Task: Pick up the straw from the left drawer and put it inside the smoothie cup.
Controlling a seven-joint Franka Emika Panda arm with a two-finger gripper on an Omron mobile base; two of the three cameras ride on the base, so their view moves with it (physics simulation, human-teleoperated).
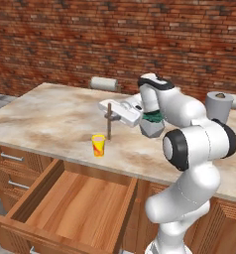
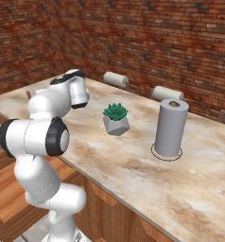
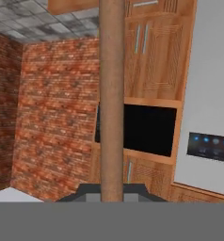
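Observation:
My gripper (image 1: 109, 115) is shut on the straw (image 1: 109, 126), a thin reddish-brown stick held upright over the counter. The straw's lower end hangs just right of and behind the smoothie cup (image 1: 98, 145), a small yellow cup with orange-red blotches standing near the counter's front edge. The left drawer (image 1: 75, 203) is pulled wide open below the counter, its light-brown wooden floor bare. In the hand view the straw (image 3: 111, 94) runs straight up the middle, rising from between the dark fingertips (image 3: 85, 190).
A potted plant (image 2: 116, 118) in a grey pot sits on the marble counter (image 1: 50, 114) behind the arm. A tall grey paper-towel roll (image 2: 171, 127) stands further right. Other rolls lie along the brick wall. Narrower drawers (image 1: 11, 163) are at left.

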